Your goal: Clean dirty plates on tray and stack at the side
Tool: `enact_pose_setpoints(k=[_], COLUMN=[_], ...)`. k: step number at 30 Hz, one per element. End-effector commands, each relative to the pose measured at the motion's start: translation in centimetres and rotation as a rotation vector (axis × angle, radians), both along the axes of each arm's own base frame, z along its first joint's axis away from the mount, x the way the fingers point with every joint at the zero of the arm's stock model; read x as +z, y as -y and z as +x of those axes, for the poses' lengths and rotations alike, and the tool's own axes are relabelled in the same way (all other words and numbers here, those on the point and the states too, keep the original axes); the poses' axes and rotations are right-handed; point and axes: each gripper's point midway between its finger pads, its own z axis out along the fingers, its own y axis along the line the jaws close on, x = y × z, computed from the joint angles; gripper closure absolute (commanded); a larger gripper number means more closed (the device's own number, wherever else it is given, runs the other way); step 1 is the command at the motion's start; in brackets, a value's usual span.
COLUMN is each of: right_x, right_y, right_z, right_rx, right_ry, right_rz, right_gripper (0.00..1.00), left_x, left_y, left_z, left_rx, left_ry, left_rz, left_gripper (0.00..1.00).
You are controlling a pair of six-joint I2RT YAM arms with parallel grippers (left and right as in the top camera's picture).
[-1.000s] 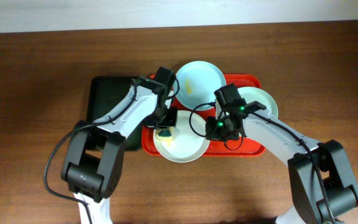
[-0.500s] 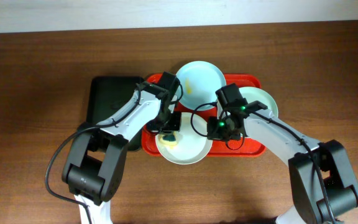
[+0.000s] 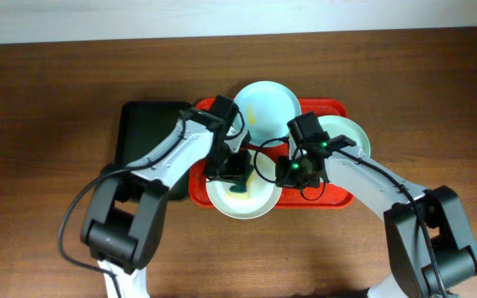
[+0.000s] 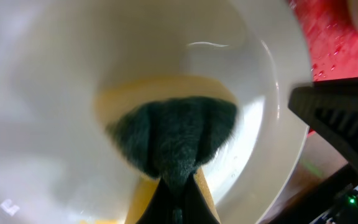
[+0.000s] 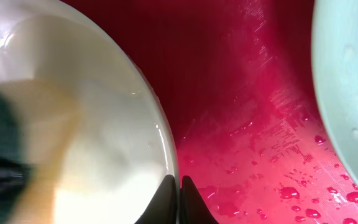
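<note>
**Overhead and wrist views, near edge to far.** Brown wooden surface (image 3: 48, 165), bare on the near side of both arms.

Nearest the edge is the white plate (image 3: 259, 200), face up. It lies directly under both claws, and its near part overhangs the near rim of the tray (image 3: 331, 197).

The left claw (image 4: 176, 202) is pinched narrow on a sponge (image 4: 173, 130). The sponge's yellow side is against the plate's bowl and its dark green face is up, in the claw.

The right claw (image 5: 179, 190) is just right of the left claw. It is clamped on the white plate's rim, one finger inside and one outside.

The red tray's floor beyond the right claw is wet with droplets. The tray's long axis runs left to right, parallel to the surface's near edge.

Left of the left claw, a dark tray (image 3: 143, 132) lies right against the red one.

Beyond the right claw, the mint plate (image 3: 350, 136) overhangs the tray's right rim.

Beyond the left claw, the blue plate (image 3: 267, 108) is face up with a yellowish smear and overhangs the far rim.

Open wood lies to either side of the trays. Farthest is a pale wall (image 3: 222, 16).
</note>
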Motion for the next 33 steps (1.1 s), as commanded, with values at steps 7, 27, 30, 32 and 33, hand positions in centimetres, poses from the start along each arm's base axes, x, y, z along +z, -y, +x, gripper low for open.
enact_pose_setpoints(k=[7,27,30,32,33], right_x=[-0.5,-0.5,-0.5,-0.5,-0.5], right_y=[-0.3,-0.2,-0.2,-0.2,-0.2], right_z=[-0.4,-0.4,-0.4,-0.4,-0.4], right_rx=[0.007,0.007,0.007,0.007,0.007], right_ry=[-0.019,-0.02,-0.02,-0.02,-0.02], right_rz=[0.005,0.005,0.005,0.005,0.005], right_gripper=[0.96,0.96,0.96,0.96,0.96], left_x=[3.8,-0.7,-0.8,-0.8,-0.9], left_y=[-3.7,-6.3,-6.2,-6.0,-5.9], left_z=[2.4,0.5,0.4,0.3,0.2], left_rx=[0.081,0.197,0.195,0.187,0.184], left_ry=[0.156,-0.021,-0.024,-0.021,-0.02], left_rz=[0.142,0.319,0.32,0.32,0.319], left_gripper=[1.0,1.0,1.0,1.0,1.0])
